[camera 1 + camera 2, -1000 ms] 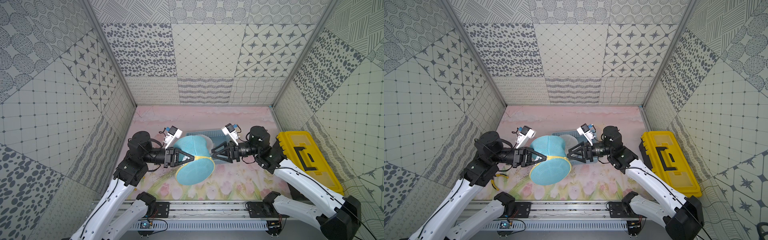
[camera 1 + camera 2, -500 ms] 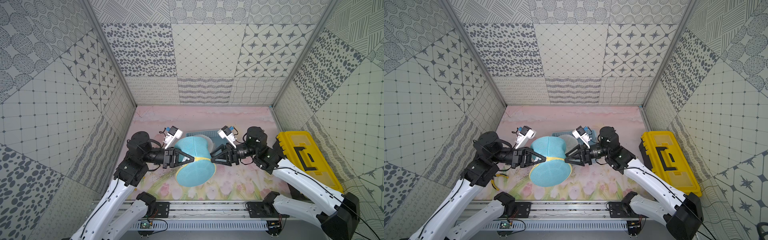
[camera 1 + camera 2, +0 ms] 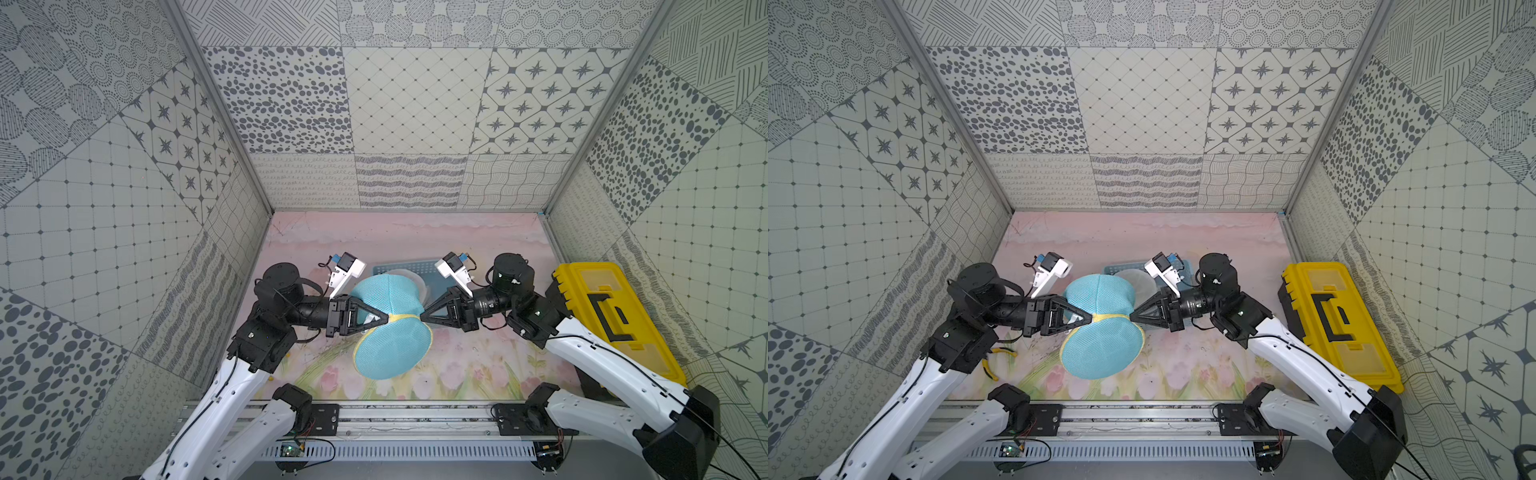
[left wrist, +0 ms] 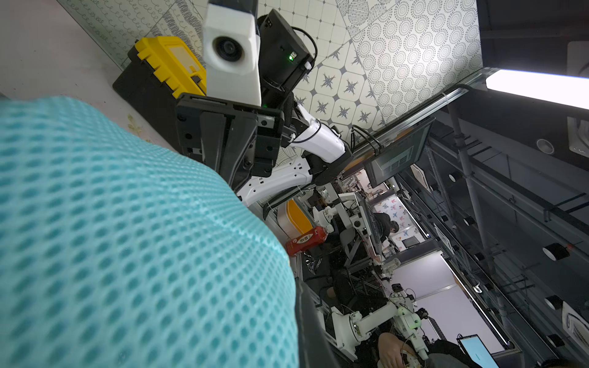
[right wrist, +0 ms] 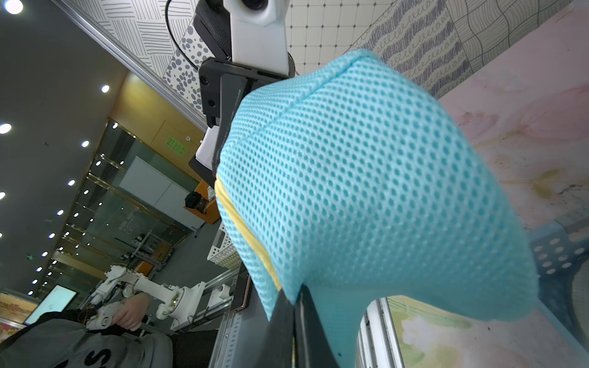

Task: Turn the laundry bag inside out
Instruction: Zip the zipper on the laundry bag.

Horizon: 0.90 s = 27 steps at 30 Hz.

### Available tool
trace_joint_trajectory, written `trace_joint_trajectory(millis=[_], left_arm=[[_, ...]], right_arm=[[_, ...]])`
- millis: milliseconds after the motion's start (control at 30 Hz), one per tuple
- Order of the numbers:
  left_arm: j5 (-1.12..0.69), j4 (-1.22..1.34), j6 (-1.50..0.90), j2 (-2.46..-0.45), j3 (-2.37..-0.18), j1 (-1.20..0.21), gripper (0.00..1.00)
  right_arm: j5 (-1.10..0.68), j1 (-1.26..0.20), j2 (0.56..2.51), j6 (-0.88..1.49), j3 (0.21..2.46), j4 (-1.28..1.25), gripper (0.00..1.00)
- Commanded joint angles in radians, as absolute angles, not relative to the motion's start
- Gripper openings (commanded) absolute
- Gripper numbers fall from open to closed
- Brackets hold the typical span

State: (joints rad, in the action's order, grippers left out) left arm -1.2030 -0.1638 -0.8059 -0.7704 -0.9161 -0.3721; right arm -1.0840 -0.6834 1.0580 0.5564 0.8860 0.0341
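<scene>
Bag: I have the laundry bag (image 3: 392, 353), turquoise mesh, hanging between my two arms above the middle of the flowered mat (image 3: 457, 374). It is pinched in at the waist like an hourglass, with one lobe bulging toward the back wall and a bigger round lobe toward the rail (image 3: 415, 419).
Trim: a yellow trim (image 5: 242, 229) runs across the waist from one set of tips to the other. I see it in both top views and in the right wrist view.
Left gripper: my left gripper (image 3: 386, 319) has its jaws drawn together on the bag's waist at the yellow trim, reaching in level from the left. The left wrist view is filled with mesh (image 4: 127, 239) at the lower left, so I judge the grip from the top views.
Right gripper: my right gripper (image 3: 422, 318) meets the waist from the opposite side. In the right wrist view its fingers (image 5: 293, 318) are pressed tight together with the bag's edge clamped between them.
Spacing: the two sets of tips face each other, near but apart, with only the narrow waist between them (image 3: 1111, 318).
Basket: a blue basket (image 3: 399, 268) sits on the mat behind the bag, partly hidden by it. Something pale and round is in it, but I cannot tell what.
Toolbox: a yellow toolbox (image 3: 615, 320), lid shut, lies along the right wall, beside my right arm.
Pliers: yellow-handled pliers (image 3: 992, 361) lie on the mat under my left arm.
</scene>
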Motion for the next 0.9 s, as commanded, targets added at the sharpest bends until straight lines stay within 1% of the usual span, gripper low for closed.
trace_joint_trajectory(millis=[0,33,67,100,133,200,300,400,467,700,867], left_arm=[[-1.125,-0.277,-0.684,-0.776,-0.957,-0.370,0.00],[-1.081,-0.352,-0.651,-0.784,-0.970,-0.370,0.08],[-1.030,-0.440,-0.625,-0.799,-0.984,-0.370,0.20],[-0.984,-0.508,-0.611,-0.812,-0.993,-0.370,0.38],[-0.946,-0.549,-0.605,-0.822,-0.997,-0.369,0.48],[-0.852,-0.638,-0.601,-0.835,-1.004,-0.370,0.60],[-0.748,-0.706,-0.600,-0.822,-1.006,-0.369,0.63],[-0.662,-0.738,-0.570,-0.762,-1.023,-0.371,0.69],[-0.597,-0.792,-0.535,-0.728,-1.049,-0.371,0.71],[-0.477,-0.875,-0.433,-0.693,-1.122,-0.375,0.71],[-0.493,-0.813,-0.378,-0.706,-1.153,-0.384,0.71]], right_arm=[[-1.021,-0.686,1.031,0.526,0.947,0.067,0.00],[-0.997,-0.685,1.031,0.515,0.962,0.101,0.00],[-0.979,-0.684,1.031,0.511,0.972,0.116,0.00],[-0.958,-0.682,1.031,0.510,0.980,0.133,0.00],[-0.939,-0.680,1.035,0.509,0.990,0.145,0.00],[-0.909,-0.677,1.044,0.502,1.017,0.180,0.00],[-0.894,-0.671,1.060,0.473,1.057,0.229,0.00],[-0.891,-0.663,1.081,0.453,1.089,0.276,0.00],[-0.893,-0.657,1.099,0.439,1.111,0.314,0.00],[-0.876,-0.651,1.145,0.362,1.186,0.440,0.00],[-0.892,-0.648,1.167,0.333,1.207,0.476,0.00]])
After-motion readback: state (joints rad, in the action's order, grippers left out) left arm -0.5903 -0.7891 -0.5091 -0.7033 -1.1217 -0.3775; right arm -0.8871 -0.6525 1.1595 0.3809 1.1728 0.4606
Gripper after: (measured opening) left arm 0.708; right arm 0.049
